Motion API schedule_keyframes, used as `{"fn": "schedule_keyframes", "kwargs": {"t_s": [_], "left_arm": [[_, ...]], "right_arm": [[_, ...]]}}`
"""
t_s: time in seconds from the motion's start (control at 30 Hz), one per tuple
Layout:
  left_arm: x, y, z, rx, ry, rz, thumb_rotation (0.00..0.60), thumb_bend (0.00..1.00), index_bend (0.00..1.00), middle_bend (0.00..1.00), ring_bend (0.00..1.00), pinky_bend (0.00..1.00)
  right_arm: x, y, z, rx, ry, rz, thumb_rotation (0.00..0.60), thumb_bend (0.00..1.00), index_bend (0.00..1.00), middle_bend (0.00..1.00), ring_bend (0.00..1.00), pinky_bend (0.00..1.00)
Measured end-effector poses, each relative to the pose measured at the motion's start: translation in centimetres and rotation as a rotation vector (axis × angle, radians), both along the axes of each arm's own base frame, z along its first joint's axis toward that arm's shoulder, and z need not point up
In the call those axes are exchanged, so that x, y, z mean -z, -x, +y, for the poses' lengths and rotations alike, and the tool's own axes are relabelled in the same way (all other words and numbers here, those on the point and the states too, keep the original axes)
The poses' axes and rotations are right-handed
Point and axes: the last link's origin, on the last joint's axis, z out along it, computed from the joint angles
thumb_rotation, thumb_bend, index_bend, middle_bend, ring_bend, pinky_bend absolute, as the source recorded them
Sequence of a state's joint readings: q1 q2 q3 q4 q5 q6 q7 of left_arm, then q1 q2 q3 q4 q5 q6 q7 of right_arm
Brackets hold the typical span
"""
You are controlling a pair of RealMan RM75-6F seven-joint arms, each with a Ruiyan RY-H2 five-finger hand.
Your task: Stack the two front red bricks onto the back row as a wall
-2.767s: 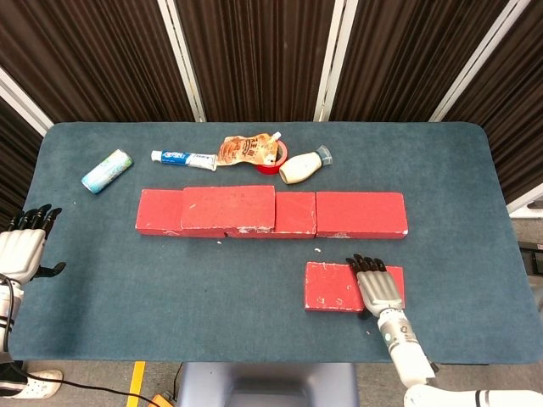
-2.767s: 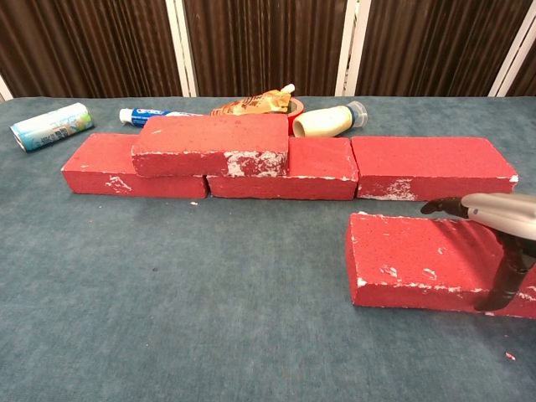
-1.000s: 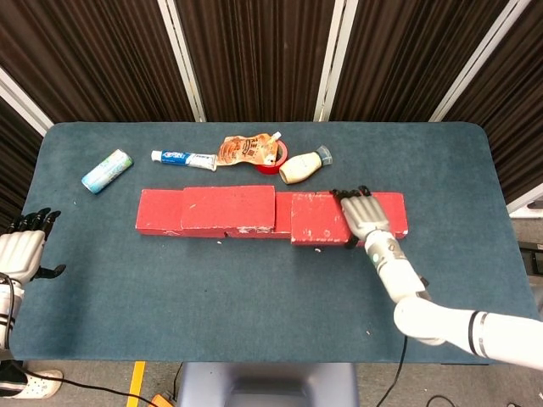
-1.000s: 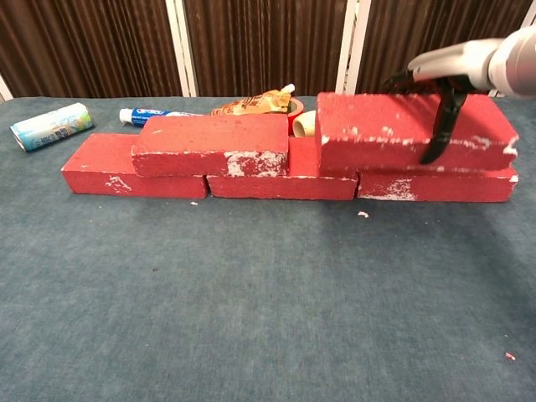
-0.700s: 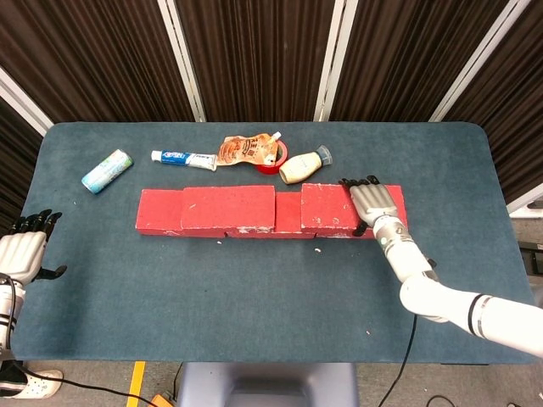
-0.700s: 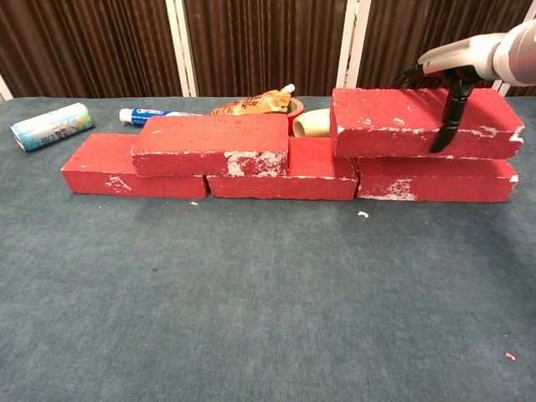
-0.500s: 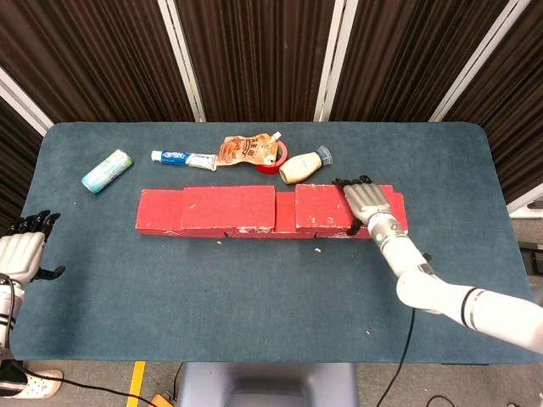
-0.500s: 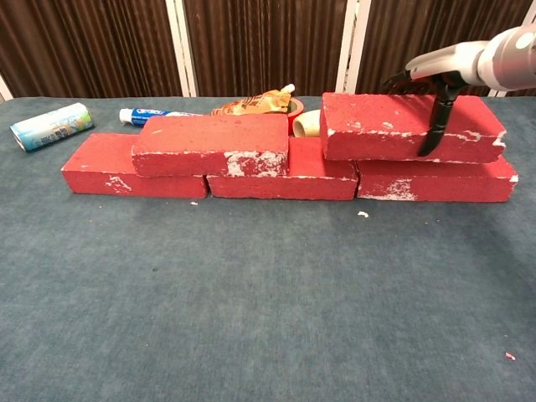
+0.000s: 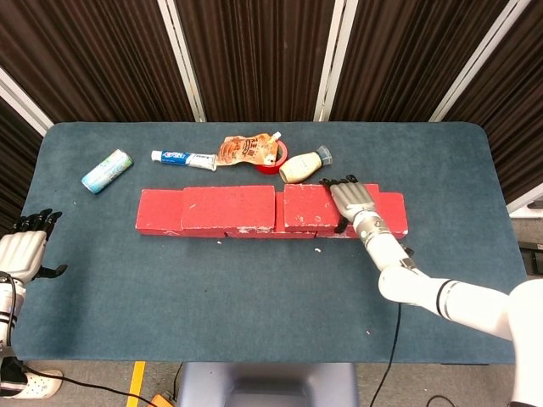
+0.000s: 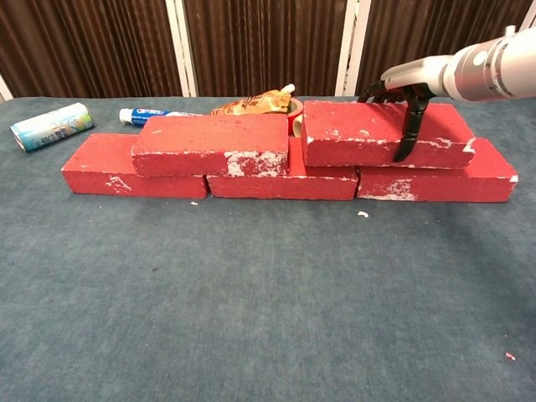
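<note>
Three red bricks form the back row (image 10: 285, 182) on the blue table. One red brick (image 10: 213, 142) lies stacked on top, across the left and middle bricks. My right hand (image 10: 406, 92) grips a second red brick (image 10: 368, 132) from above, fingers over its far edge and thumb down its front face. This brick sits over the middle and right bricks, a small gap from the stacked one. In the head view the right hand (image 9: 352, 202) covers the brick's (image 9: 310, 208) right part. My left hand (image 9: 21, 250) hangs open off the table's left edge, holding nothing.
Behind the wall lie a toothpaste tube (image 9: 182, 158), a pale canister (image 9: 107, 170), an orange pouch (image 9: 246, 149), a red tape roll (image 9: 273, 161) and a cream bottle (image 9: 304, 166). A small crumb (image 10: 362, 214) lies in front of the wall.
My right hand lifted the front brick from the table onto the back row, then moved it leftward toward the stacked brick. The left hand stayed put.
</note>
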State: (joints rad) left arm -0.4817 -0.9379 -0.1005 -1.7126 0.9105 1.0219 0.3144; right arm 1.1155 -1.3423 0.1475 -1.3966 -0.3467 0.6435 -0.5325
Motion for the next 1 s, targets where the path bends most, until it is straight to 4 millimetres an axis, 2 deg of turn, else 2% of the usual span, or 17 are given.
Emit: {"fn": "schedule_keyframes", "kwargs": {"t_s": [0.43, 1.0], "left_arm": [[-0.3, 0.7, -0.1, -0.013, -0.008, -0.004, 0.6, 0.22, 0.0, 0.0, 0.0, 0.02], [-0.3, 1.2, 0.0, -0.019, -0.006, -0.009, 0.6, 0.22, 0.0, 0.0, 0.0, 0.02]], "right_arm": [[1.4, -0.7, -0.4, 0.008, -0.012, 0.006, 0.6, 0.18, 0.21, 0.33, 0.27, 0.0], [1.9, -1.8, -0.7, -0.002, -0.013, 0.023, 0.6, 0.18, 0.22, 0.33, 0.27, 0.0]]}}
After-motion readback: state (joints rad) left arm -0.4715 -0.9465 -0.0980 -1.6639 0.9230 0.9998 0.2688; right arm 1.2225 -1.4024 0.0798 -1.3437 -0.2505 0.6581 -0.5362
